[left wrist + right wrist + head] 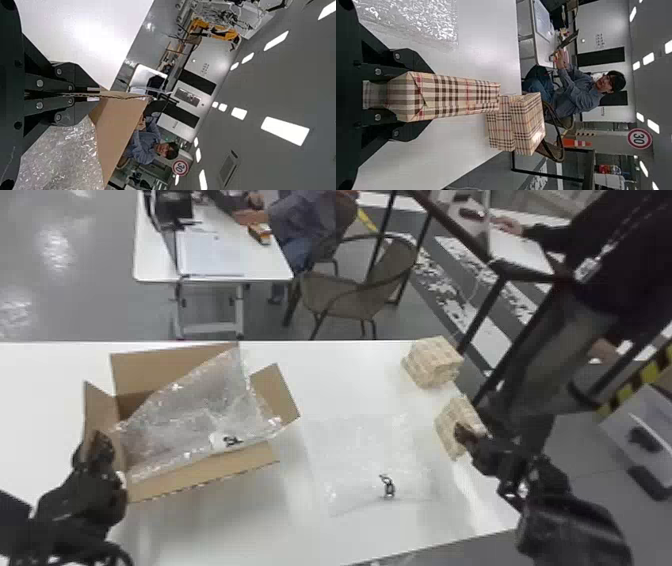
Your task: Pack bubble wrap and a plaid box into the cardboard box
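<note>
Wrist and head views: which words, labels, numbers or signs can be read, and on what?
"30": round red-rimmed sign, both wrist views.
Too blurred to read: dark marks on the bubble wrap in the cardboard box and the flat wrap on the table.
Too small: marks on the back wall.

"Where does the light come from?"
"Rectangular white ceiling lamps (285,130), bright in both wrist views."
"Glare?"
"It whitens the glossy grey floor (55,252), smooth white tabletop (87,33) and crinkled clear bubble wrap (417,19)."
"Shadow?"
"Inside the open brown cardboard box (200,471)."
</note>
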Motion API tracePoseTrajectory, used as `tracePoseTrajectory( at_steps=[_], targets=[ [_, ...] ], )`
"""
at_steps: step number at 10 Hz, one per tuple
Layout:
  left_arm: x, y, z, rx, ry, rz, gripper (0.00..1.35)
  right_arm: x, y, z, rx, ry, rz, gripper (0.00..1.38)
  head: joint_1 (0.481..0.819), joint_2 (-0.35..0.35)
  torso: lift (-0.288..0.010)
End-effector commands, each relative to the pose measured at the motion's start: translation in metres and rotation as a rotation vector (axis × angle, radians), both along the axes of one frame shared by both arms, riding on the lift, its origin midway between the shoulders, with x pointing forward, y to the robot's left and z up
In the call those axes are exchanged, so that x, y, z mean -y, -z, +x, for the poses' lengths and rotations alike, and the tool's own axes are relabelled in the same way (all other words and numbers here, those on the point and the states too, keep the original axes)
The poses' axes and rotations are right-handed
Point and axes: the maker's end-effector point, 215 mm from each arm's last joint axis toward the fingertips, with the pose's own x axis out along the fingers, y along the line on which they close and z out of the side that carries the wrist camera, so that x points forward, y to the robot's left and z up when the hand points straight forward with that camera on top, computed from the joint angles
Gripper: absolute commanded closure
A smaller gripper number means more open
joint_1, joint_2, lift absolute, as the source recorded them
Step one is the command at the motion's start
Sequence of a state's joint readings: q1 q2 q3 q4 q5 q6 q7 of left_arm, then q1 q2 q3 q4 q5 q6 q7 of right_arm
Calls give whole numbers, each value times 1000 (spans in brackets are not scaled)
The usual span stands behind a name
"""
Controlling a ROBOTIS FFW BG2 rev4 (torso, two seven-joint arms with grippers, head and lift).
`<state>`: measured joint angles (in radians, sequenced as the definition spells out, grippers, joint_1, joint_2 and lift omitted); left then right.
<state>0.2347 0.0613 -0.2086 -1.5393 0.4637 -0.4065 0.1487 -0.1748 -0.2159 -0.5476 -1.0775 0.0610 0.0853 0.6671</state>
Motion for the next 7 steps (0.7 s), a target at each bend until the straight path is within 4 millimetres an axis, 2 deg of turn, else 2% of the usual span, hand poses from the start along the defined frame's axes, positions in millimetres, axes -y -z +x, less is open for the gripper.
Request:
tracePoseTrajectory(
  at_steps=[1, 2, 5, 7],
  targets=[
    [0, 1, 0, -1, 0, -1, 1165, -13, -33, 0, 69, -5, 14, 1033, 695, -282, -72],
    [0, 0, 0, 0, -1, -1, 1165, -33, -56, 3, 116, -21, 36, 1033, 695, -277, -72],
    [0, 0, 1, 1, 1, 1, 1165, -114, -110, 28, 221, -133, 133, 1035, 695, -223, -72],
    [0, 0, 1, 1, 1, 1, 1165, -186, -137, 40, 264, -240, 217, 1033, 695, -157, -72]
  ],
)
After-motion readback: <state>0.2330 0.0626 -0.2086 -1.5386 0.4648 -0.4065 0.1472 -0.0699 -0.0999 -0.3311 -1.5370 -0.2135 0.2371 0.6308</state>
